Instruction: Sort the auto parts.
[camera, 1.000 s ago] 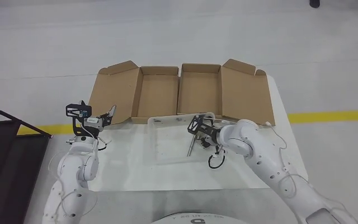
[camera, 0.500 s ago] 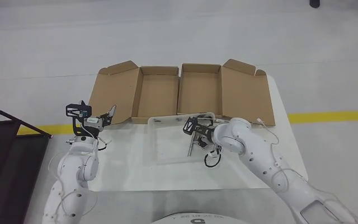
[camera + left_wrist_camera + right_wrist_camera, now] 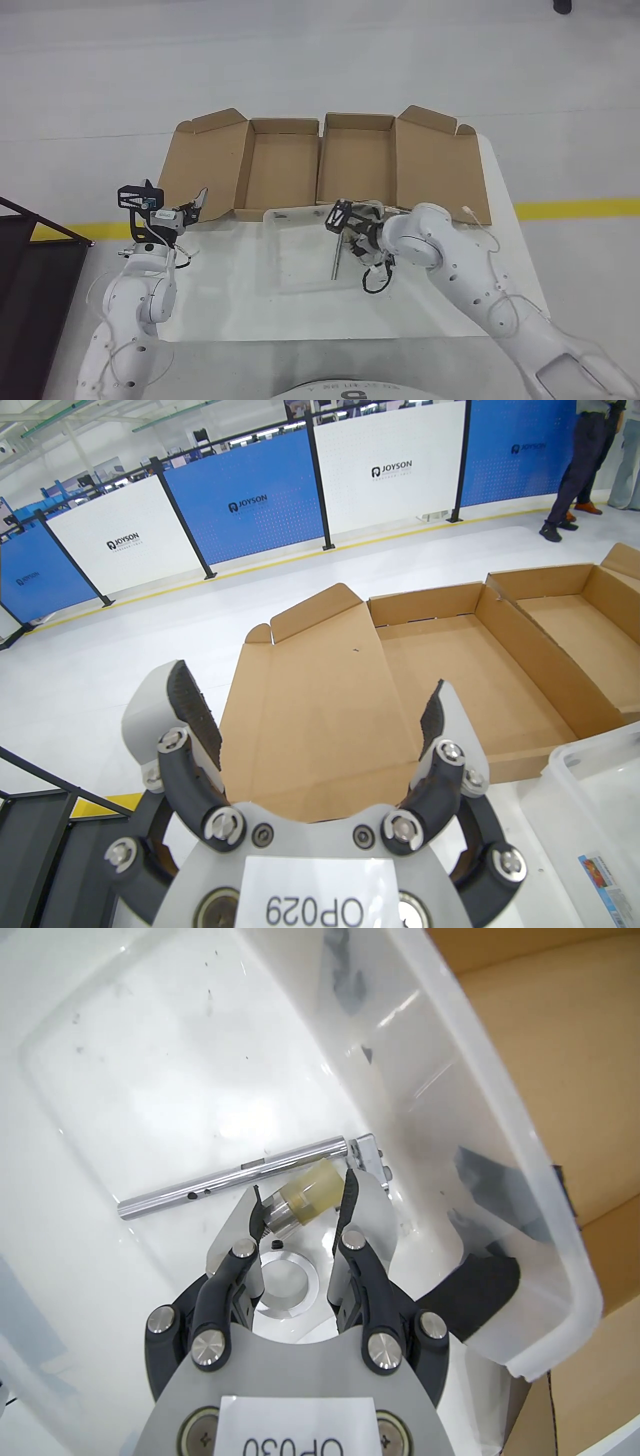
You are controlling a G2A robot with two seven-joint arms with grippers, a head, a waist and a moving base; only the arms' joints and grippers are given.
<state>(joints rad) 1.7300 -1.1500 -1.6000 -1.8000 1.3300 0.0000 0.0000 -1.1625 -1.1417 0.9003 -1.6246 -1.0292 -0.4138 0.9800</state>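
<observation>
Tabletop [image 3: 232, 308] white, cardboard boxes [image 3: 285, 172], pale floor [image 3: 320, 60], partitions [image 3: 250, 520]

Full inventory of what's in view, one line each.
cardboard boxes: 2, brown, open, table's far edge
bin: 1, clear, in front of the boxes
rod: 1, silver, in the bin
ring: 1, silver, in the bin
capped cylinder: 1, metal with yellowish cap, gripped, in the bin
bracket: 1, silver, at the rod's end
table: 1, white, under the bin and boxes
left tool: 1, white-black, open, near left box's flap
right tool: 1, white-black, shut on the capped cylinder, in the bin
</observation>
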